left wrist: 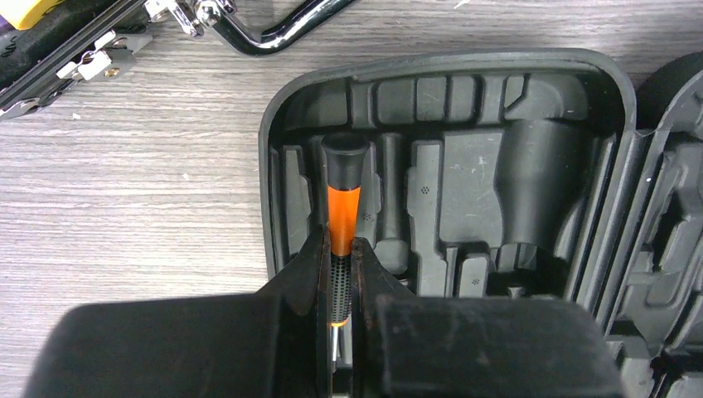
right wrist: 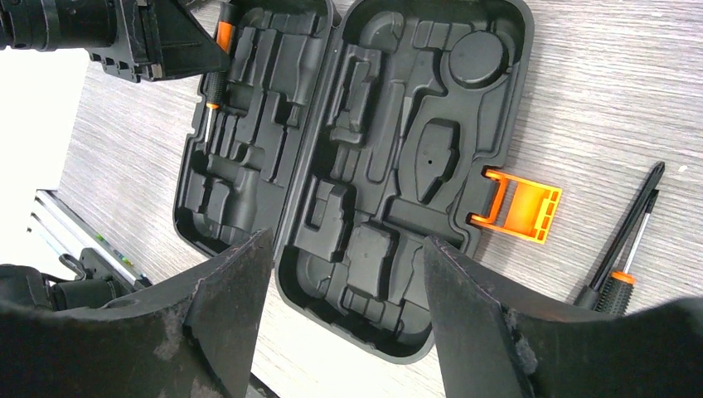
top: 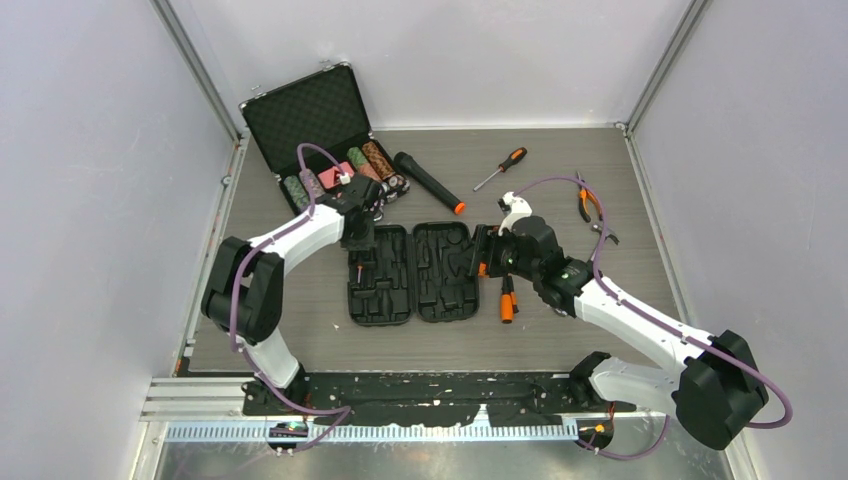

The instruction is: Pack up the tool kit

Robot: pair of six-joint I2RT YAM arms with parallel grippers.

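The black tool kit case (top: 412, 272) lies open flat in the middle of the table, its moulded slots facing up and its orange latch (right wrist: 518, 203) on the right edge. My left gripper (left wrist: 337, 257) is shut on a small orange-and-black screwdriver (left wrist: 342, 207), held along a narrow slot in the case's left half (left wrist: 497, 166); I cannot tell whether it is seated. My right gripper (right wrist: 348, 240) hangs open by the right half's outer edge, holding nothing. Loose on the table are a screwdriver (top: 500, 168), pliers (top: 588, 205) and orange-handled drivers (top: 508, 298).
An open poker chip case (top: 320, 130) stands at the back left, its chrome handle (left wrist: 282, 25) close behind the left gripper. A black flashlight with an orange tip (top: 428, 182) lies just behind the tool case. White walls enclose the table.
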